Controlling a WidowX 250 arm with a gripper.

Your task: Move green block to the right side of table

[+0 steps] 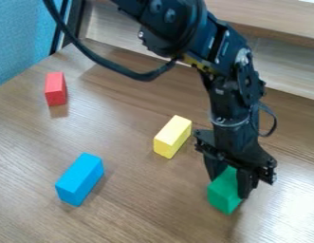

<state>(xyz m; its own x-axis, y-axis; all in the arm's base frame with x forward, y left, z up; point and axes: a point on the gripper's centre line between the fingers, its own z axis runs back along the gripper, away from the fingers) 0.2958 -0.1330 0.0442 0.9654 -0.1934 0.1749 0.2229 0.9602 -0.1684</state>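
The gripper (pixel 231 179) hangs down at the lower right of the camera view, over the right part of the table (pixel 146 204). Between its two fingers is the green block (pixel 225 191), with a finger on each side, but the gripper is not shut on it. The block's upper end is partly hidden by the fingers, while its lower part sticks out toward the front. Whether the block touches the tabletop, I cannot tell.
A yellow block (pixel 172 136) lies just left of the gripper. Farther left are a blue block (pixel 80 179) at the front and a red block (pixel 56 88) at the back. A wooden ledge (pixel 286 66) runs behind the table.
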